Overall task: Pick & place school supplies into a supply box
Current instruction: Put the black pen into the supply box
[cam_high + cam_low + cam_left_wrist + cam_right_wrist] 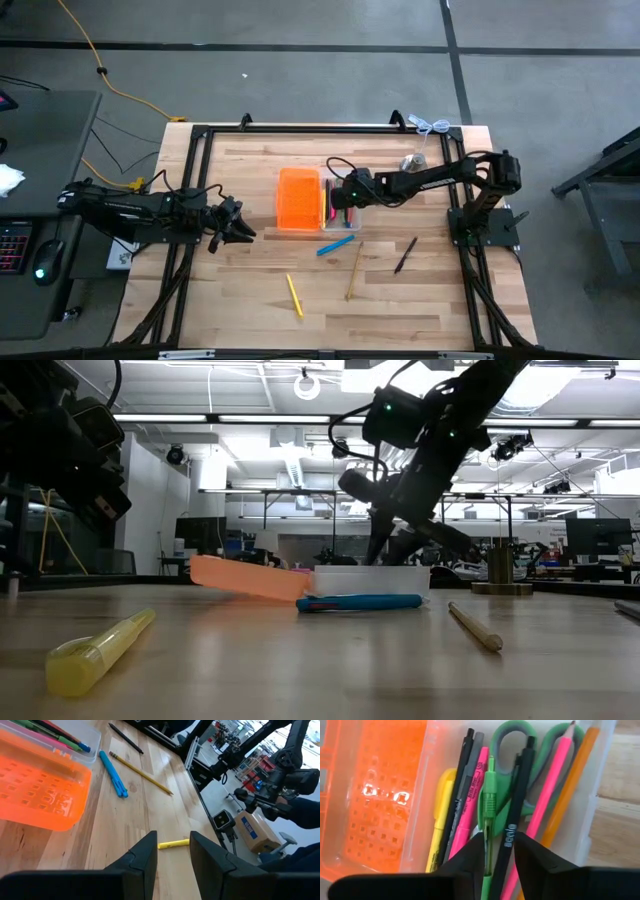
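**Right gripper over the box**

Right gripper (pixel 499 851) hangs above the box's (pixel 312 201) clear half, fingers narrowly parted astride a green pen (pixel 489 815), grip uncertain. Black pen (pixel 512 827) there reads "ecto", partly legible. Left gripper (pixel 240 228) waits, half open, empty.

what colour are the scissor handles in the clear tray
Green with grey inner rims; the scissors lie under pens in the clear tray. Right wrist view shows it best.
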Motion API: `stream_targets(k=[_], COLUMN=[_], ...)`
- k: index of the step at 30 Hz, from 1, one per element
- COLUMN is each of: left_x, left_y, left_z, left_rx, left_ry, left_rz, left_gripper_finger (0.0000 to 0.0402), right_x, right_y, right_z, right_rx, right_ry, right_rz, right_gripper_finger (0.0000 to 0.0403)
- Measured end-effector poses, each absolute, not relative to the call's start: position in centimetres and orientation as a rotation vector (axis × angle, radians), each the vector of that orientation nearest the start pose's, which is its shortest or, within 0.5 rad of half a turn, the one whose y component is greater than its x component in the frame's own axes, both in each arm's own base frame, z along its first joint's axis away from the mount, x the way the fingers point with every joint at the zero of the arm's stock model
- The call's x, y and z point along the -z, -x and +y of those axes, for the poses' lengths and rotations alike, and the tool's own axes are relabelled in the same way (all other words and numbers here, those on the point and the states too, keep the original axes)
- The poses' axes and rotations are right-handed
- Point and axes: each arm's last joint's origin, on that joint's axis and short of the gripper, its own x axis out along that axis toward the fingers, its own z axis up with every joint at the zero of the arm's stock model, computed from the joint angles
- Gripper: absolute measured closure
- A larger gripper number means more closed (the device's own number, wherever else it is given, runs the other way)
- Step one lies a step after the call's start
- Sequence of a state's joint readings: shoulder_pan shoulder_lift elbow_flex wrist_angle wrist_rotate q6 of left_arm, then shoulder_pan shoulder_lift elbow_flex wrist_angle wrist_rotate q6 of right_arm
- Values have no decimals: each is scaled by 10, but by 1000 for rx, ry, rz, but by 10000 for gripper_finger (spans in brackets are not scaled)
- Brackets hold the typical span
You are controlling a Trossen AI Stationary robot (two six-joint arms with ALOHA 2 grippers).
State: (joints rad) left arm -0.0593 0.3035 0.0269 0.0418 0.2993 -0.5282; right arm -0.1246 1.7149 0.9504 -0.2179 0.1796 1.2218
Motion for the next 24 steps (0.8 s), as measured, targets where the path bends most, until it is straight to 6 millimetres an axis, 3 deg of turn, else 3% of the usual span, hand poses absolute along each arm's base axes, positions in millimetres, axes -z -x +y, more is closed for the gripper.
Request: stream_targets(k=[24], left_x=[-151], left_y=[-112], left_z=[-15], left_rx=[291], left_ry=[549], left_rz=[325], left_gripper_finger=[257], right_x=[-165], right_y=[-335], right_z=[-46], right_rx=[746], right_ry=[-1139], right_rz=[609], right_gripper_finger=[320])
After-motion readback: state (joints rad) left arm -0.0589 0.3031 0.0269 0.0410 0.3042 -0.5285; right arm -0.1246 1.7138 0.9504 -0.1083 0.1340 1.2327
